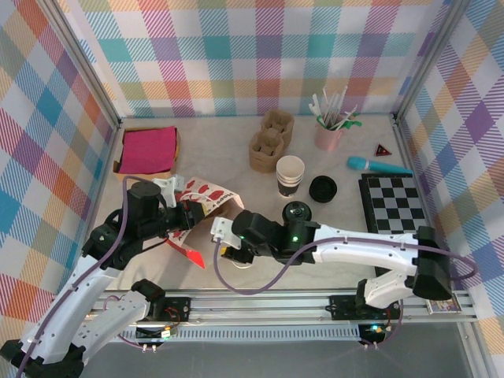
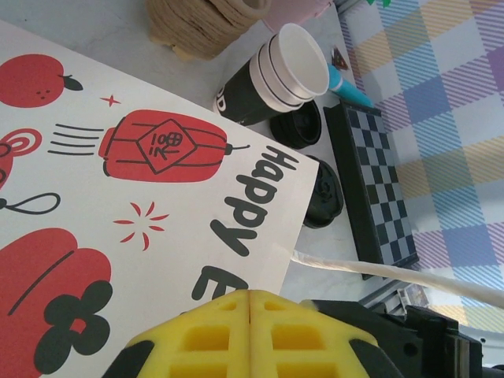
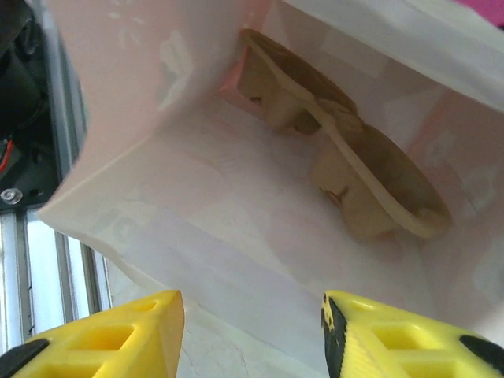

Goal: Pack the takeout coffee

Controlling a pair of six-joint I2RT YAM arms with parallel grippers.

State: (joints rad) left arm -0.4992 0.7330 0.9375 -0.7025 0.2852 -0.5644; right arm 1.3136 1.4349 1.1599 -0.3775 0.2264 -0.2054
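Paper bag (image 2: pixel 157 197): left gripper (image 2: pixel 250 295) clenched on its rim.
Cup carrier (image 3: pixel 354 165): inside the bag, ahead of the right gripper (image 3: pixel 252 315), whose fingers are spread and empty.
Takeout coffee (image 1: pixel 298 211): outside the bag, right of both grippers, not yet packed.

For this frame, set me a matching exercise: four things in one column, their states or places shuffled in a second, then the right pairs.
1. left gripper
2. right gripper
3. cardboard cup carrier
4. checkerboard

A. flat on the table, at its right side
B. open, at the paper bag mouth
C. shut on the paper bag
D. inside the paper bag

Pairs: 1-C, 2-B, 3-D, 4-A
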